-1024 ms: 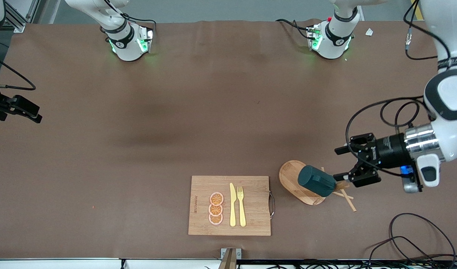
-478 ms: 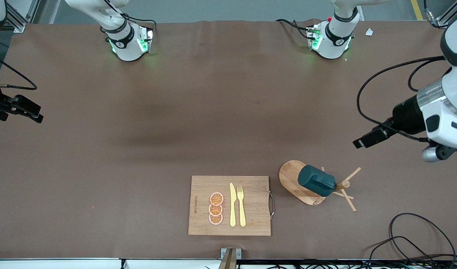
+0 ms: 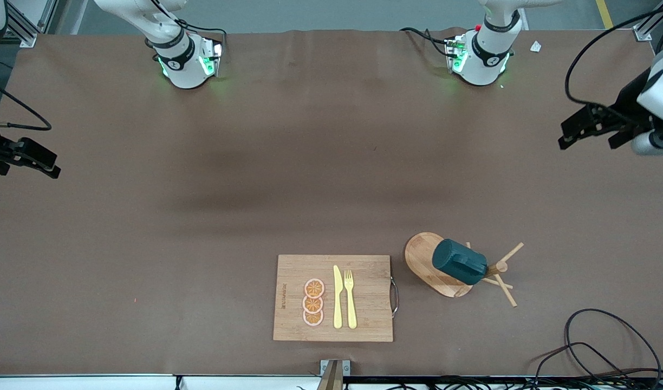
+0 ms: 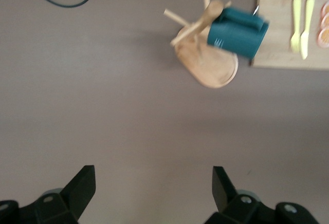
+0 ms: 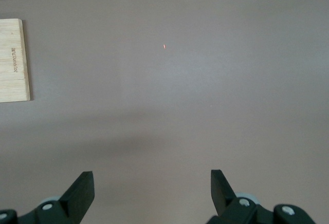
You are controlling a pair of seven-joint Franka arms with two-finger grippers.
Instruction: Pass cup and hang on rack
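The dark teal cup (image 3: 459, 262) hangs tilted on the wooden rack (image 3: 426, 254), its handle on a peg near the post top (image 3: 498, 267). The rack stands near the front camera, beside the cutting board toward the left arm's end. In the left wrist view the cup (image 4: 237, 25) and rack base (image 4: 208, 62) show apart from the gripper. My left gripper (image 3: 586, 132) is open and empty, up in the air over bare table at the left arm's end, also shown in its wrist view (image 4: 153, 183). My right gripper (image 3: 25, 160) is open, empty and waits over the right arm's end (image 5: 152, 185).
A bamboo cutting board (image 3: 293, 271) lies near the front camera, with a yellow knife (image 3: 337, 298), a yellow fork (image 3: 350, 299) and orange slices (image 3: 313, 302) on it. Its edge shows in the right wrist view (image 5: 14, 59). Black cables (image 3: 597, 338) coil at the table's corner near the rack.
My left gripper has drawn away from the rack, rising toward the robots' side at the left arm's end. The cup stays hanging on the rack. The right arm has not moved.
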